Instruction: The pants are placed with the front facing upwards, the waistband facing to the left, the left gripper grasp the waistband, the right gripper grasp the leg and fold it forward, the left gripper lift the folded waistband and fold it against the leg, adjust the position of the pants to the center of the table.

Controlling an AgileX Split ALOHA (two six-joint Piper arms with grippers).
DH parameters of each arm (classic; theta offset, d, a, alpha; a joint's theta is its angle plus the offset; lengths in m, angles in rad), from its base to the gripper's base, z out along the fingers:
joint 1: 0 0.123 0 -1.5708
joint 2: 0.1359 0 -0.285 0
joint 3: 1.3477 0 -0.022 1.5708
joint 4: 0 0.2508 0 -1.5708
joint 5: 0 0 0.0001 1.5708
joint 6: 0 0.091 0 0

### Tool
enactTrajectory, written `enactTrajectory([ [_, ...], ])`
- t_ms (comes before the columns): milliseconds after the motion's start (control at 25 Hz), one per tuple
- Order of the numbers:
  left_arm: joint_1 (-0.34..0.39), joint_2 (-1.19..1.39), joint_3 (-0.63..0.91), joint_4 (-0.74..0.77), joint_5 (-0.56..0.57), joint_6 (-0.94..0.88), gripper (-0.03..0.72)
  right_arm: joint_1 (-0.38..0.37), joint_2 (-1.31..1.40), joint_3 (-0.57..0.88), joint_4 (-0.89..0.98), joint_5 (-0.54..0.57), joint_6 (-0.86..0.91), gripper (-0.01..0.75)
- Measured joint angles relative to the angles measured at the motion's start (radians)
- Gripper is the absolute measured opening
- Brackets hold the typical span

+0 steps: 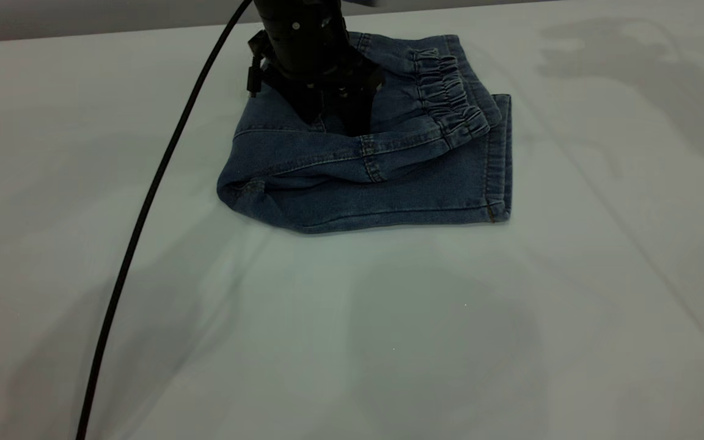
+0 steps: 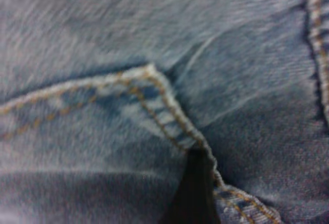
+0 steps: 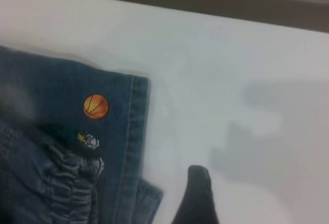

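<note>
Tabletop carries the pants folded at 12 o'clock, far from centre; waistband laid over the leg. Left pincer pressed onto the denim, grip state cannot be told. Right pincer off the cloth, state likewise unclear. Centring judged next: bundle to be dragged toward 6.

The table was a broad, smooth, pale grey-white surface, marked only by soft shadows and a few faint straight creases running across it; its far edge met a darker band at the top of the exterior view. Directly on it lay the pants, folded into a compact blue denim bundle toward the far middle of the surface, with the waistband turned over on top toward the right-hand side; a black cable curved down across the table's left part, though whether it touched the surface could not be told.
</note>
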Motion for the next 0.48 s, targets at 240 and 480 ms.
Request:
enactTrajectory([
  [240, 0.000, 0.000, 0.000, 0.000, -0.008, -0.179, 0.580, 0.000, 0.000, 0.000, 0.000, -0.003, 0.000, 0.510],
  [480, -0.007, 0.000, -0.001, -0.007, -0.019, -0.295, 0.580, 0.000, 0.000, 0.000, 0.000, -0.003, 0.000, 0.510],
])
